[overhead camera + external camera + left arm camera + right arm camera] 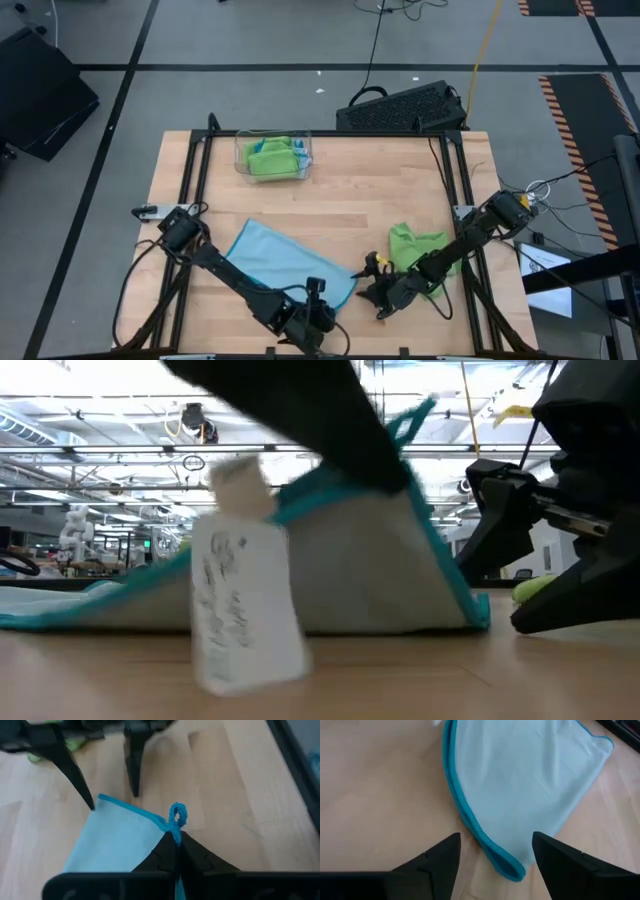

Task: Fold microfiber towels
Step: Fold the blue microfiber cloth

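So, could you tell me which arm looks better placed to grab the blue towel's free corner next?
Right: its open gripper hovers over the blue towel edge, while the left gripper is shut on another corner.

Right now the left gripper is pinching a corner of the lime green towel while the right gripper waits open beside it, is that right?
Not quite: the left gripper pinches a corner of the light blue towel, as the left wrist view shows. The lime green towel lies apart under the right arm. The right gripper is indeed open.

left gripper [176, 851] low at the table's near edge, fingers pinched together; right gripper [495, 851] beside it, fingers spread, pointing toward it.
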